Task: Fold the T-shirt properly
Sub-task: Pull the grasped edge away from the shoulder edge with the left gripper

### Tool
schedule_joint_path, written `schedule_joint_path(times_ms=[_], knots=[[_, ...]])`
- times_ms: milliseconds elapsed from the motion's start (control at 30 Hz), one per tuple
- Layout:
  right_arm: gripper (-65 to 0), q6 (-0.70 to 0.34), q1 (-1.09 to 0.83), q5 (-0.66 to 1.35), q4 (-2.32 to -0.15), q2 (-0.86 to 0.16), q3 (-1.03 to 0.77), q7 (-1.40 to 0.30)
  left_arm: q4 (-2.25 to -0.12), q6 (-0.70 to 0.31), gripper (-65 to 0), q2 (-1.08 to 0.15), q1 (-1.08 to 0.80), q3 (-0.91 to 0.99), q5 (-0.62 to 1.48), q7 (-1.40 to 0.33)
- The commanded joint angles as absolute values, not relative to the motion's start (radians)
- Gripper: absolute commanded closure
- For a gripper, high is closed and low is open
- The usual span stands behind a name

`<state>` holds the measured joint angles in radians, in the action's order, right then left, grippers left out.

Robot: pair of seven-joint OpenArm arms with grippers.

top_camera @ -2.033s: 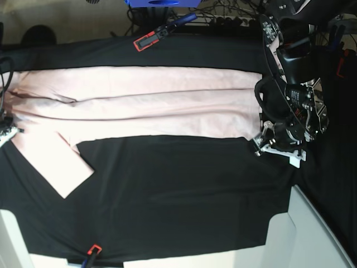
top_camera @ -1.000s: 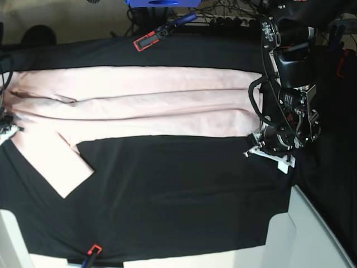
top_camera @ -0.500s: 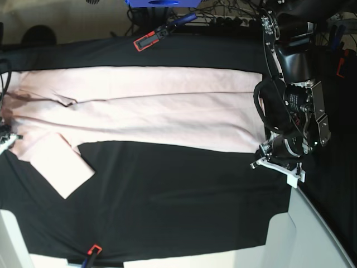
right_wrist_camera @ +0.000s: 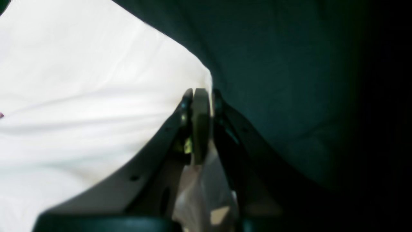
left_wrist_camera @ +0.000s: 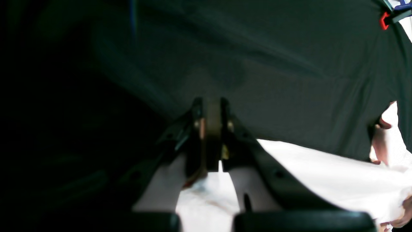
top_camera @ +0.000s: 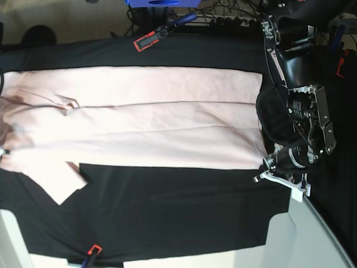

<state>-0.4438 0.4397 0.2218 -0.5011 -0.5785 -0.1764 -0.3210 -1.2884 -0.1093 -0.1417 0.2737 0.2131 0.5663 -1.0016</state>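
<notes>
The pale pink T-shirt [top_camera: 156, 120] lies spread in a wide band across the black table cloth [top_camera: 178, 206], plain side up, with one sleeve [top_camera: 64, 181] poking toward the front left. At the shirt's right front corner, my left gripper [top_camera: 266, 171] is shut on the fabric. The left wrist view shows that gripper [left_wrist_camera: 210, 135] with its jaws together and pale cloth [left_wrist_camera: 206, 196] bunched behind them. My right gripper [right_wrist_camera: 199, 125] is shut on the shirt's edge [right_wrist_camera: 96, 96] at the far left; the base view barely shows it.
Orange-and-black clamps [top_camera: 146, 41] [top_camera: 92, 249] pin the cloth at the back and front edges. A blue object [top_camera: 162, 3] and cables sit behind the table. A white panel [top_camera: 312, 234] stands at the front right, close to the left arm.
Both grippers have drawn the shirt's near edge toward the table's front. The pink band is now wider and flatter, and the sleeve has shifted forward.
</notes>
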Motion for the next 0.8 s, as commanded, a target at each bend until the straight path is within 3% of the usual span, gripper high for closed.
schedule_joint_path(times_ms=[0,767], knots=[[0.0,-0.433,0.469,0.229,-0.519,-0.621,-0.183,-0.295,-1.310,-0.111,0.0,-0.154,0.298,0.216,0.573,-0.981],[0.0,-0.437,0.570,0.234,-0.519,-0.656,-0.185,-0.289,-1.372,-0.111,0.0,-0.151,0.321,0.217,0.573,-0.977]])
